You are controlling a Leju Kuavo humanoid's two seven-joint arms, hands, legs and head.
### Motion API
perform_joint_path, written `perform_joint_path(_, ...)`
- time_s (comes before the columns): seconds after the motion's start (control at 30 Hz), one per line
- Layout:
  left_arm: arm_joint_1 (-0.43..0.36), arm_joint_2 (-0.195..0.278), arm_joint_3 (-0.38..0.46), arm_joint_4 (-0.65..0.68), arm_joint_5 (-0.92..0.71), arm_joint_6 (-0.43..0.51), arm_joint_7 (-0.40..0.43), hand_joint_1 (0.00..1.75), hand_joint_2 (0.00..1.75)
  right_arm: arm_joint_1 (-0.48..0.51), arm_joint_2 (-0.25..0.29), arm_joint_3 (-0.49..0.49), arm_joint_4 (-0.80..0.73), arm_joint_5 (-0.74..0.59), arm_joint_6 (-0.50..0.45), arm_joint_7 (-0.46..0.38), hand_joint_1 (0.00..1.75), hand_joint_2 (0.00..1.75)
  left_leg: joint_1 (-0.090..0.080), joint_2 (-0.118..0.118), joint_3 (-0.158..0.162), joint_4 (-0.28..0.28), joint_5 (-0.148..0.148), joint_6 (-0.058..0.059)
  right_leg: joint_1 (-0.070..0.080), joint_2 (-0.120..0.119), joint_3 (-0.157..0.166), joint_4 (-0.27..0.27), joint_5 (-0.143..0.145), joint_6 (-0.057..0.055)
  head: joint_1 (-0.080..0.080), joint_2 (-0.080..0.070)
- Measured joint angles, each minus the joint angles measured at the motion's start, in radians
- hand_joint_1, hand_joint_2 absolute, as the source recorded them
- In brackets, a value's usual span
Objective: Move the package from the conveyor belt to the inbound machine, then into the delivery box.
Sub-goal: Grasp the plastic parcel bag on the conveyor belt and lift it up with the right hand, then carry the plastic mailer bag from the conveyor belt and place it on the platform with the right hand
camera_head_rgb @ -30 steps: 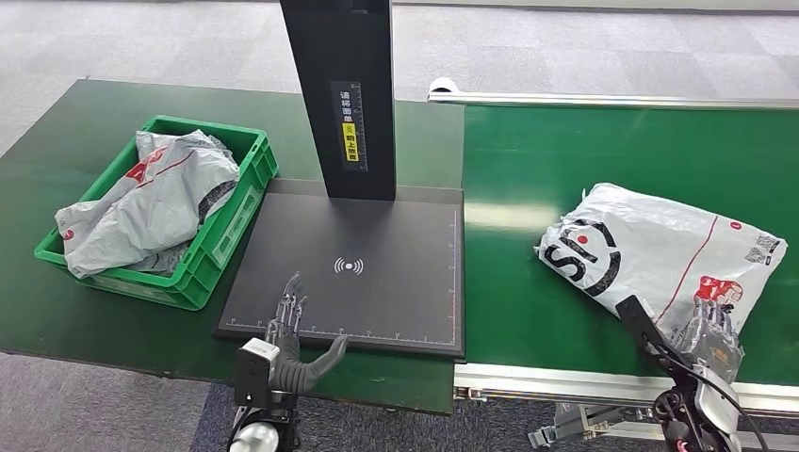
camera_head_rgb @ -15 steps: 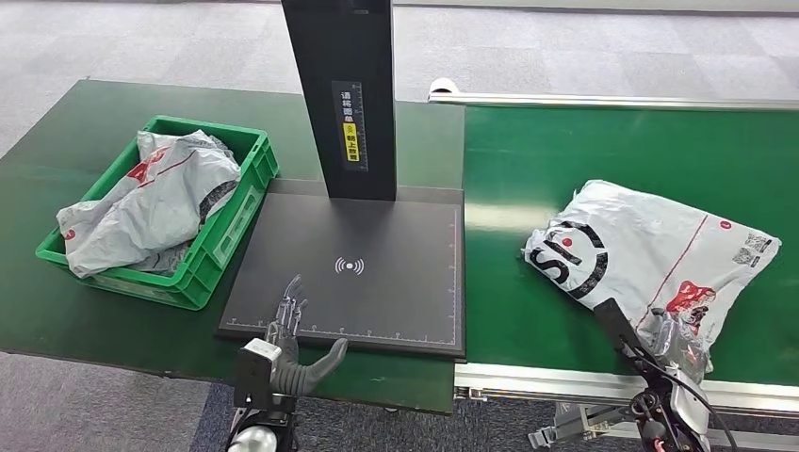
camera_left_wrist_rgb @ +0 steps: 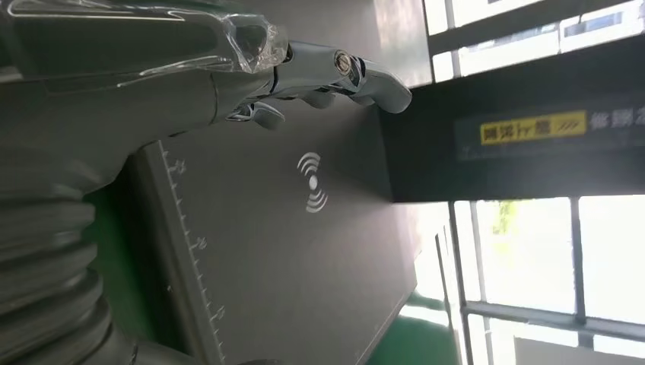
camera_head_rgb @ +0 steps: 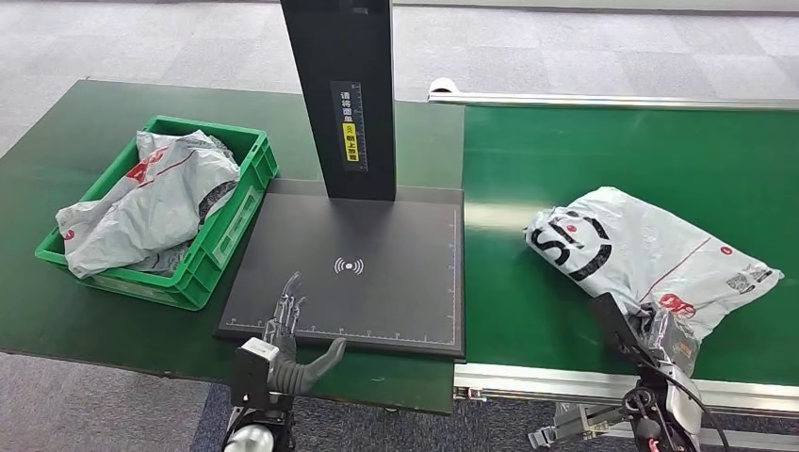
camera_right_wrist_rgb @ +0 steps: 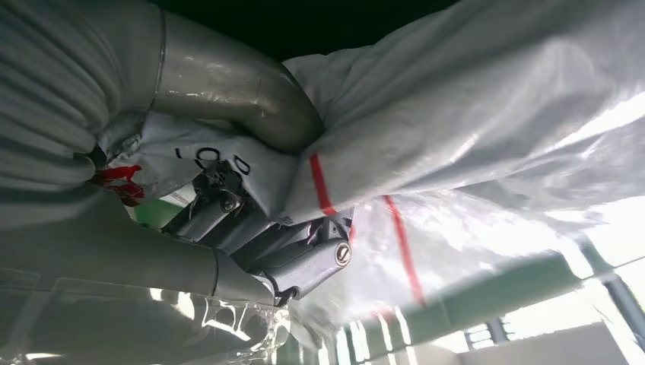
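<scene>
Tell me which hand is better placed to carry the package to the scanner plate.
Right. The right hand already grips the package on the belt; the left hand hovers open over the scanner plate.

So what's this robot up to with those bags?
It is picking a grey package off the green conveyor belt. Its right hand grips the package's near edge, thumb and fingers pinching the plastic. The left hand hovers open over the black inbound machine. The green delivery box already holds other bags.
</scene>
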Motion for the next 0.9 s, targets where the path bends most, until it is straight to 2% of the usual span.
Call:
perform_joint_path(0.1, 0.013, 0.004, 0.031, -0.048, -0.018, 0.037, -0.019, 0.0, 1.75, 0.051, 0.018, 0.056, -0.208, -0.114, 0.078, -0.044, 1.75, 1.75, 0.0, 0.0, 0.0, 0.0, 0.0, 0.0, 0.0, 0.0, 0.0, 0.0, 0.0, 0.0, 0.0, 0.0)
perform_joint_path(0.23, 0.034, 0.02, 0.092, -0.142, -0.066, 0.063, -0.026, 0.0, 1.75, 0.117, 0.025, 0.169, -0.516, -0.217, 0.169, -0.04, 1.75, 1.75, 0.001, 0.0, 0.0, 0.0, 0.0, 0.0, 0.001, 0.0, -0.001, 0.0, 0.0, 0.0, 0.0, 0.0)
perform_joint_path(0.37, 0.035, 0.035, 0.161, -0.218, -0.129, 0.084, -0.028, 0.0, 1.75, 0.118, 0.025, 0.286, -0.689, -0.289, 0.218, -0.058, 1.75, 1.75, 0.001, 0.001, 0.0, -0.001, 0.0, 0.0, 0.001, 0.0, -0.001, 0.0, 0.0, 0.0, 0.0, 0.0)
perform_joint_path(0.53, 0.024, 0.056, 0.236, -0.278, -0.157, 0.105, -0.027, 0.0, 1.75, 0.043, 0.044, 0.429, -0.738, -0.33, 0.307, -0.054, 1.75, 1.75, 0.001, 0.001, 0.0, -0.001, 0.001, 0.0, 0.001, 0.0, 0.0, 0.0, 0.0, 0.0, 0.0, 0.0)
perform_joint_path(0.7, 0.013, 0.078, 0.313, -0.33, -0.154, 0.135, -0.021, 0.0, 1.75, -0.034, 0.104, 0.583, -0.713, -0.353, 0.401, -0.035, 1.75, 1.75, 0.002, 0.001, 0.001, -0.001, 0.001, -0.001, 0.002, 0.0, 0.0, 0.001, 0.0, -0.001, 0.0, 0.0)
perform_joint_path(0.9, 0.019, 0.108, 0.399, -0.418, -0.154, 0.154, -0.014, 0.0, 1.75, -0.076, 0.178, 0.735, -0.631, -0.406, 0.482, -0.026, 1.75, 1.75, 0.003, 0.001, 0.0, -0.001, 0.001, -0.001, 0.003, 0.0, -0.001, 0.001, -0.001, -0.002, 0.0, 0.0)
